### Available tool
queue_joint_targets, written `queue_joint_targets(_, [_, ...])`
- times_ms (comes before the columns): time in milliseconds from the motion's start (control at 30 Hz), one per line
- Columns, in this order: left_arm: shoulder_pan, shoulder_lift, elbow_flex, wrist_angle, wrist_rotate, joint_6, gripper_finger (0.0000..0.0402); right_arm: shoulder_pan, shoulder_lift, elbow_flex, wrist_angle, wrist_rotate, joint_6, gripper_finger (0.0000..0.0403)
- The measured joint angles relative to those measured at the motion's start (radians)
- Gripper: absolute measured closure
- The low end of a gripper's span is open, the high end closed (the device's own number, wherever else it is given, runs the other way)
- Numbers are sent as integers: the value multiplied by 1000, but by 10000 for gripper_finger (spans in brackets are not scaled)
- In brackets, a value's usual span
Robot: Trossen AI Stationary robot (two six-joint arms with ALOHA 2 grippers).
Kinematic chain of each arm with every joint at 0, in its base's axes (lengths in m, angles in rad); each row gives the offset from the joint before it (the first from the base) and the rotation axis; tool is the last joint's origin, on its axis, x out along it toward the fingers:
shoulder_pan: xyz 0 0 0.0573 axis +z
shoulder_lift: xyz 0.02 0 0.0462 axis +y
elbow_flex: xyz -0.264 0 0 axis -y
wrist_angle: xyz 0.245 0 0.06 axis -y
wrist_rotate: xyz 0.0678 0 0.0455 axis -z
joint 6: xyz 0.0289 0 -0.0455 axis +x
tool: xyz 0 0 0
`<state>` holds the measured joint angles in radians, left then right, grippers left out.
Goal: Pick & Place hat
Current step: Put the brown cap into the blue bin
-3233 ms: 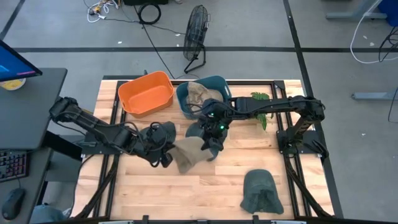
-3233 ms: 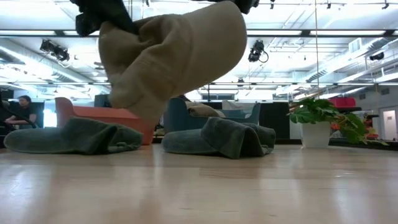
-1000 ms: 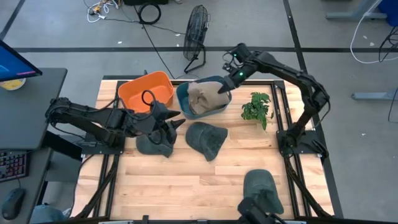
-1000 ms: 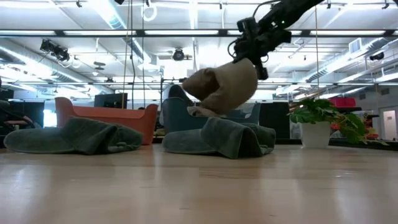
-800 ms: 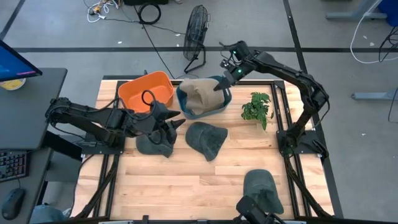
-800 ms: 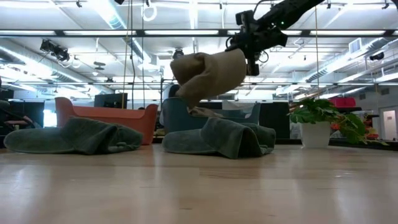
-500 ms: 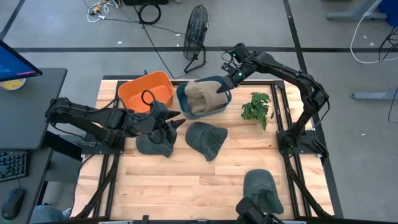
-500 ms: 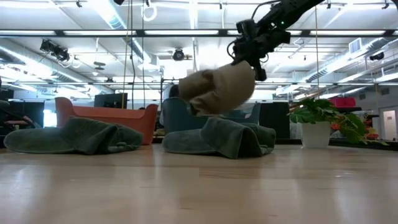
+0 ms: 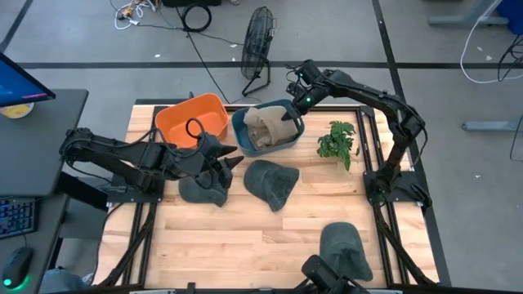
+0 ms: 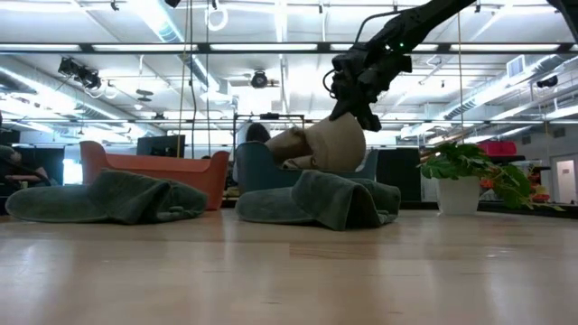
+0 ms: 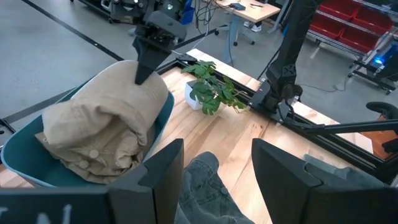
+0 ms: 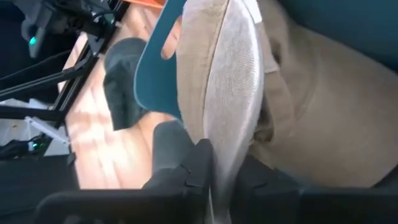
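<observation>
Wooden table (image 9: 270, 237): tan hat (image 9: 263, 126) fills teal bin (image 9: 242, 144).

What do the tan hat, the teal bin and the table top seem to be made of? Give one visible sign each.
Tan hat: soft matte cloth; it folds.
Teal bin: likely plastic; smooth moulded rim.
Table top: pale wood; plank grain.

Three dark green hats: one (image 9: 200, 189), a second (image 9: 270, 182), a third (image 9: 342, 247) (nearest the front edge); tan hats (image 9: 262, 128), number unclear; two tubs, orange (image 9: 193, 121) and teal (image 9: 243, 140); one potted plant (image 9: 337, 140)
</observation>
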<state>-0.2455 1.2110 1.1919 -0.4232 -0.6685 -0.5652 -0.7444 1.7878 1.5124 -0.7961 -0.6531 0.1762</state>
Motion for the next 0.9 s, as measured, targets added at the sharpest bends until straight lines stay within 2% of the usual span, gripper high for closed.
queue_joint_targets(233, [0, 0, 0, 0, 0, 0, 209, 0, 4, 0, 14, 47, -22, 322])
queue_joint_targets(400, [0, 0, 0, 0, 0, 0, 209, -16, -1, -2, 16, 131, -98, 270])
queue_joint_targets(600, [0, 0, 0, 0, 1, 0, 209, -31, -48, -3, 61, 148, -160, 215])
queue_joint_targets(833, [0, 0, 0, 0, 2, 1, 209, -27, -112, -3, 84, 151, -222, 202])
queue_joint_targets(900, [0, 0, 0, 0, 1, 1, 209, -24, -116, -3, 81, 185, -240, 202])
